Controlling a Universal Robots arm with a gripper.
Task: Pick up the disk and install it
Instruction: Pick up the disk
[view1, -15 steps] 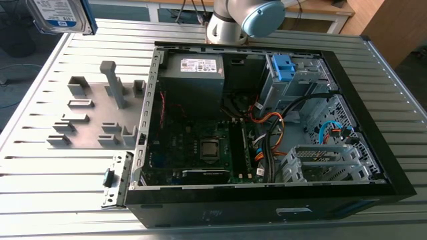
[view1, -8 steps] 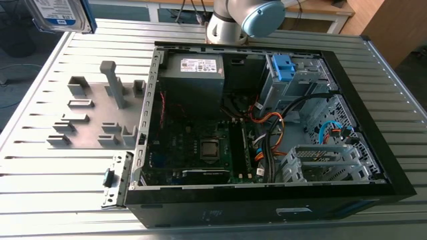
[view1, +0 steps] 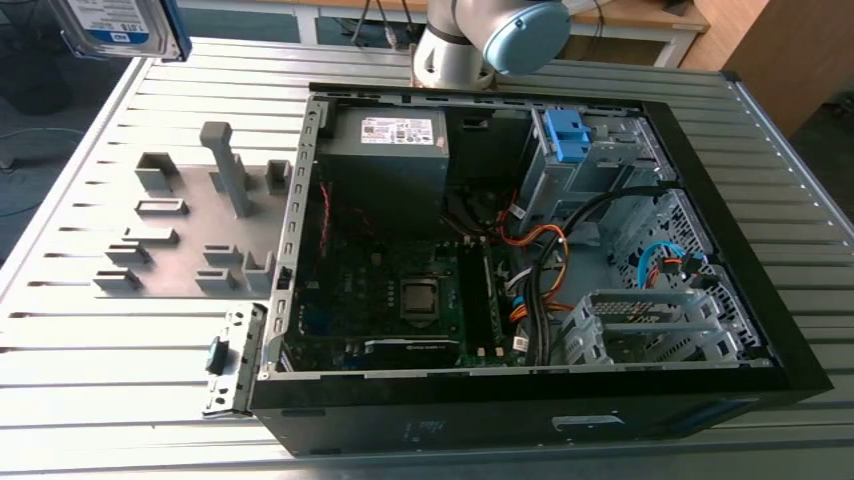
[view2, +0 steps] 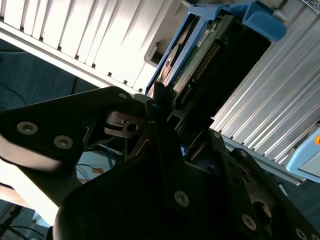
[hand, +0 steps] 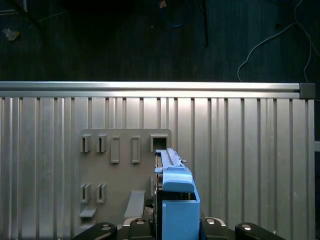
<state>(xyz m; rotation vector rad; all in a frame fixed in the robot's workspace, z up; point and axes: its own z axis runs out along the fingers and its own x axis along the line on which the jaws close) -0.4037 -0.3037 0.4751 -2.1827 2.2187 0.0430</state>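
Observation:
The disk (view1: 120, 28), a silver drive with a white-and-blue label and a blue bracket, hangs in the air above the table's far corner at the exterior view's left. In the second wrist view my gripper (view2: 165, 107) is shut on the disk (view2: 210, 45), its black fingers clamping the lower end. The first wrist view looks along the disk (hand: 177, 200) edge-on, blue bracket uppermost, above the grey fixture plate (hand: 125, 170).
An open black computer case (view1: 801, 360) lies on the ribbed aluminium table (view1: 80, 360), with a drive cage and a light-blue clip (view1: 567, 135) at its far side. The grey fixture plate (view1: 174, 270) with upright posts sits beside the case. The arm's base (view1: 447, 55) stands behind.

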